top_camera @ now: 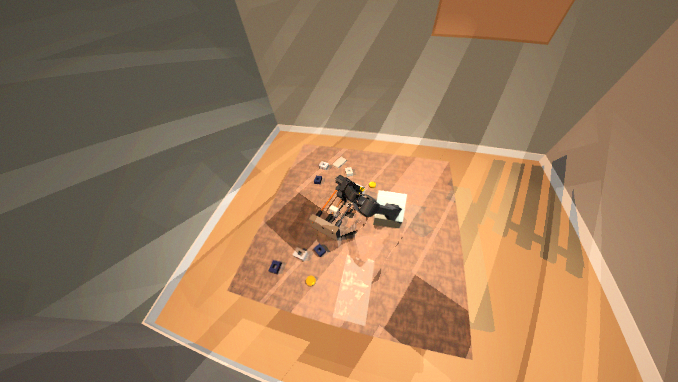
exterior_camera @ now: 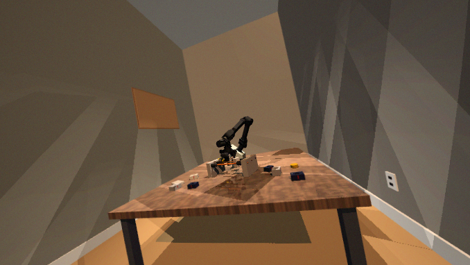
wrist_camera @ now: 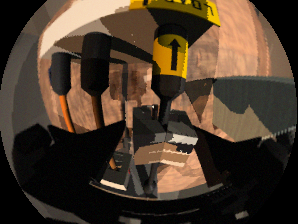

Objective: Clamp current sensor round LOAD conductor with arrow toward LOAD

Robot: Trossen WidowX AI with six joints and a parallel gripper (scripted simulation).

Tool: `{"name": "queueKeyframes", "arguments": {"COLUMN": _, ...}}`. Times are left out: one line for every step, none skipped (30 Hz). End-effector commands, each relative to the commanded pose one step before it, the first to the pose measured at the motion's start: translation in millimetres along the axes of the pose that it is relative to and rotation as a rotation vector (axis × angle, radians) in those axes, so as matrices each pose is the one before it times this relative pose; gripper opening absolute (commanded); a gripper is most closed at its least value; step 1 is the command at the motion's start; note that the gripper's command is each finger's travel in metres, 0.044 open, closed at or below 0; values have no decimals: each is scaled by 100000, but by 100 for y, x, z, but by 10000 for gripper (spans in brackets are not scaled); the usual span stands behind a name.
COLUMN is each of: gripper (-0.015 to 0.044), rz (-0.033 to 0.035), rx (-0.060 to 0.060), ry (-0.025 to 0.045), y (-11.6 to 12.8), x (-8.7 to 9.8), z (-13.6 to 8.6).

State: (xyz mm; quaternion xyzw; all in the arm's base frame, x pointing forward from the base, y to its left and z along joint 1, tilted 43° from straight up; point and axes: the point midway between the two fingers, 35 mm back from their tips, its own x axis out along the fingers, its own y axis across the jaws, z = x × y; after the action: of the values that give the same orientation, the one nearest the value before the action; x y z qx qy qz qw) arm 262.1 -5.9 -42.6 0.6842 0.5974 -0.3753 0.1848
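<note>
In the wrist view, my gripper [wrist_camera: 157, 126] is open, with a black finger on each side of the sensor and nothing gripped. The grey-and-white sensor [wrist_camera: 181, 137] sits at the dark LOAD conductor [wrist_camera: 164, 106], which enters it from above and shows again below. Its two parts look angled to each other; I cannot tell whether it is latched. The sensor's own arrow is not readable. The conductor's yellow band [wrist_camera: 179, 65] has a black arrow pointing to the yellow LOAD marker [wrist_camera: 202, 14]. The top and exterior views show the sensor too small to make out.
Orange conductors [top_camera: 329, 201] [exterior_camera: 224, 164] [wrist_camera: 66, 112] run beside the LOAD one, between upright panels [top_camera: 323, 226] [exterior_camera: 250, 166]. Several navy blocks [top_camera: 275, 266] [exterior_camera: 297, 176] and white blocks [top_camera: 300, 254] [exterior_camera: 276, 171] lie around. A yellow disc [top_camera: 310, 281] [exterior_camera: 294, 166] lies farther off.
</note>
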Motion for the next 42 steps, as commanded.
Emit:
{"name": "queueKeyframes", "arguments": {"gripper": 440, "rz": -749, "rx": 912, "ry": 476, "y": -180, "x": 883, "z": -17}}
{"name": "queueKeyframes", "arguments": {"gripper": 440, "rz": -4, "rx": -1, "ry": 10, "y": -4, "x": 161, "z": -2}}
{"name": "queueKeyframes", "arguments": {"gripper": 440, "rz": -5, "rx": -1, "ry": 11, "y": -5, "x": 160, "z": -2}}
{"name": "queueKeyframes", "arguments": {"gripper": 440, "rz": -5, "rx": -1, "ry": 12, "y": -6, "x": 160, "z": -2}}
{"name": "queueKeyframes", "arguments": {"gripper": 440, "rz": -6, "rx": -2, "ry": 13, "y": -7, "x": 160, "z": -2}}
{"name": "queueKeyframes", "arguments": {"gripper": 440, "rz": -7, "rx": -2, "ry": 14, "y": -9, "x": 159, "z": -3}}
{"name": "queueKeyframes", "arguments": {"gripper": 440, "rz": -6, "rx": -1, "ry": 12, "y": -8, "x": 127, "z": -2}}
{"name": "queueKeyframes", "arguments": {"gripper": 440, "rz": -4, "rx": -1, "ry": 8, "y": -5, "x": 77, "z": -1}}
{"name": "queueKeyframes", "arguments": {"gripper": 440, "rz": -1, "rx": 0, "ry": 3, "y": -2, "x": 26, "z": 0}}
{"name": "queueKeyframes", "arguments": {"gripper": 440, "rz": 0, "rx": 0, "ry": 0, "y": 0, "x": 0, "z": 0}}
{"name": "queueKeyframes", "arguments": {"gripper": 433, "rz": 527, "rx": -885, "ry": -440, "y": 148, "x": -412, "z": 3}}
{"name": "queueKeyframes", "arguments": {"gripper": 427, "rz": 0, "rx": 0, "ry": 0, "y": 0, "x": 0, "z": 0}}
{"name": "queueKeyframes", "arguments": {"gripper": 420, "rz": 0, "rx": 0, "ry": 0, "y": 0, "x": 0, "z": 0}}
{"name": "queueKeyframes", "arguments": {"gripper": 413, "rz": 0, "rx": 0, "ry": 0, "y": 0, "x": 0, "z": 0}}
{"name": "queueKeyframes", "arguments": {"gripper": 407, "rz": 0, "rx": 0, "ry": 0, "y": 0, "x": 0, "z": 0}}
{"name": "queueKeyframes", "arguments": {"gripper": 400, "rz": 0, "rx": 0, "ry": 0, "y": 0, "x": 0, "z": 0}}
{"name": "queueKeyframes", "arguments": {"gripper": 393, "rz": 0, "rx": 0, "ry": 0, "y": 0, "x": 0, "z": 0}}
{"name": "queueKeyframes", "arguments": {"gripper": 387, "rz": 0, "rx": 0, "ry": 0, "y": 0, "x": 0, "z": 0}}
{"name": "queueKeyframes", "arguments": {"gripper": 380, "rz": 0, "rx": 0, "ry": 0, "y": 0, "x": 0, "z": 0}}
{"name": "queueKeyframes", "arguments": {"gripper": 373, "rz": 0, "rx": 0, "ry": 0, "y": 0, "x": 0, "z": 0}}
{"name": "queueKeyframes", "arguments": {"gripper": 367, "rz": 0, "rx": 0, "ry": 0, "y": 0, "x": 0, "z": 0}}
{"name": "queueKeyframes", "arguments": {"gripper": 360, "rz": 0, "rx": 0, "ry": 0, "y": 0, "x": 0, "z": 0}}
{"name": "queueKeyframes", "arguments": {"gripper": 353, "rz": 0, "rx": 0, "ry": 0, "y": 0, "x": 0, "z": 0}}
{"name": "queueKeyframes", "arguments": {"gripper": 347, "rz": 0, "rx": 0, "ry": 0, "y": 0, "x": 0, "z": 0}}
{"name": "queueKeyframes", "arguments": {"gripper": 340, "rz": 0, "rx": 0, "ry": 0, "y": 0, "x": 0, "z": 0}}
{"name": "queueKeyframes", "arguments": {"gripper": 333, "rz": 0, "rx": 0, "ry": 0, "y": 0, "x": 0, "z": 0}}
{"name": "queueKeyframes", "arguments": {"gripper": 327, "rz": 0, "rx": 0, "ry": 0, "y": 0, "x": 0, "z": 0}}
{"name": "queueKeyframes", "arguments": {"gripper": 320, "rz": 0, "rx": 0, "ry": 0, "y": 0, "x": 0, "z": 0}}
{"name": "queueKeyframes", "arguments": {"gripper": 313, "rz": 0, "rx": 0, "ry": 0, "y": 0, "x": 0, "z": 0}}
{"name": "queueKeyframes", "arguments": {"gripper": 307, "rz": 0, "rx": 0, "ry": 0, "y": 0, "x": 0, "z": 0}}
{"name": "queueKeyframes", "arguments": {"gripper": 300, "rz": 0, "rx": 0, "ry": 0, "y": 0, "x": 0, "z": 0}}
{"name": "queueKeyframes", "arguments": {"gripper": 293, "rz": 0, "rx": 0, "ry": 0, "y": 0, "x": 0, "z": 0}}
{"name": "queueKeyframes", "arguments": {"gripper": 287, "rz": 0, "rx": 0, "ry": 0, "y": 0, "x": 0, "z": 0}}
{"name": "queueKeyframes", "arguments": {"gripper": 260, "rz": 0, "rx": 0, "ry": 0, "y": 0, "x": 0, "z": 0}}
{"name": "queueKeyframes", "arguments": {"gripper": 234, "rz": 0, "rx": 0, "ry": 0, "y": 0, "x": 0, "z": 0}}
{"name": "queueKeyframes", "arguments": {"gripper": 208, "rz": 0, "rx": 0, "ry": 0, "y": 0, "x": 0, "z": 0}}
{"name": "queueKeyframes", "arguments": {"gripper": 182, "rz": 0, "rx": 0, "ry": 0, "y": 0, "x": 0, "z": 0}}
{"name": "queueKeyframes", "arguments": {"gripper": 155, "rz": 0, "rx": 0, "ry": 0, "y": 0, "x": 0, "z": 0}}
{"name": "queueKeyframes", "arguments": {"gripper": 129, "rz": 0, "rx": 0, "ry": 0, "y": 0, "x": 0, "z": 0}}
{"name": "queueKeyframes", "arguments": {"gripper": 103, "rz": 0, "rx": 0, "ry": 0, "y": 0, "x": 0, "z": 0}}
{"name": "queueKeyframes", "arguments": {"gripper": 77, "rz": 0, "rx": 0, "ry": 0, "y": 0, "x": 0, "z": 0}}
{"name": "queueKeyframes", "arguments": {"gripper": 50, "rz": 0, "rx": 0, "ry": 0, "y": 0, "x": 0, "z": 0}}
